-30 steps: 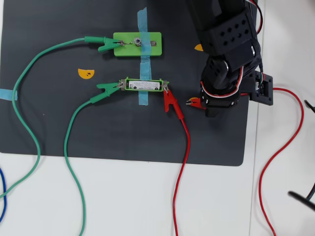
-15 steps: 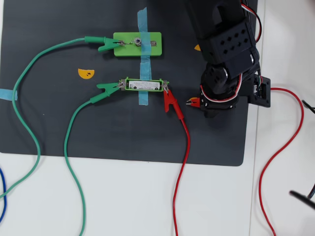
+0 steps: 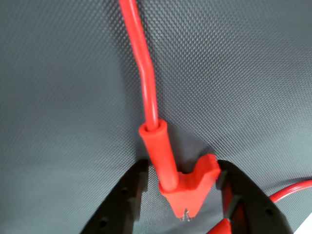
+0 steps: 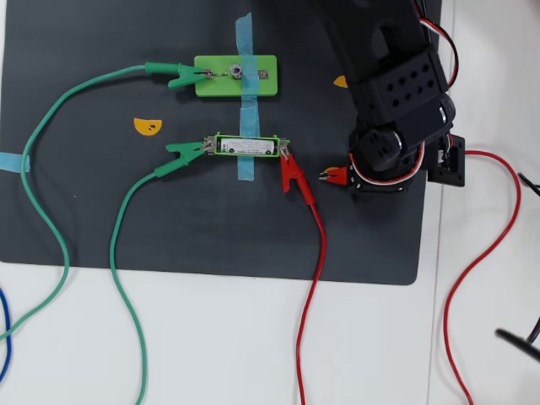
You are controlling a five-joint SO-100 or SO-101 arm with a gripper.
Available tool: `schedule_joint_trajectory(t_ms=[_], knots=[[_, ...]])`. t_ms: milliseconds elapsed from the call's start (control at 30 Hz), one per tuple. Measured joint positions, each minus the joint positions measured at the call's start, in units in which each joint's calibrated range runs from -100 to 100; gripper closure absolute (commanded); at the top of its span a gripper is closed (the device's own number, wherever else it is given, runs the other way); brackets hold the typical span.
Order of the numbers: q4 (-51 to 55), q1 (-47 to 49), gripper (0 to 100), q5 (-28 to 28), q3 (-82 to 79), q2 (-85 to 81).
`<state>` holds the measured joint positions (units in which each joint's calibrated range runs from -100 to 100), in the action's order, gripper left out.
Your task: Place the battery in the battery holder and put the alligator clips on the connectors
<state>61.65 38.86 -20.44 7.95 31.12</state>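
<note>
One battery (image 4: 246, 146) inside battery holder (image 4: 216, 137)

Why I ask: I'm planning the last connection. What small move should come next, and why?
Probably close the jaws on the red clip, then carry it up and left in the overhead view, toward the plate's right tab. The gripper has its jaws still open around that clip. The holder is already clipped at both ends and the plate on its left, so only that tab looks bare.
</note>
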Motion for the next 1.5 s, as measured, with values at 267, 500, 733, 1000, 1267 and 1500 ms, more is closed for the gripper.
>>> schedule_joint_trajectory(t_ms=[267, 500, 733, 1000, 1267, 1500], knots=[[0.7, 0.0, 99, 0.0, -0.1, 0.1], [12.5, 0.8, 99, -2.3, -1.2, -7.8], [17.2, 0.8, 99, -10.1, -8.3, -16.3], [13.3, 0.7, 99, -11.7, -23.9, -25.0], [4.5, -5.6, 99, -11.7, -34.6, -30.5], [4.7, -9.3, 99, -10.7, -36.5, -30.7]])
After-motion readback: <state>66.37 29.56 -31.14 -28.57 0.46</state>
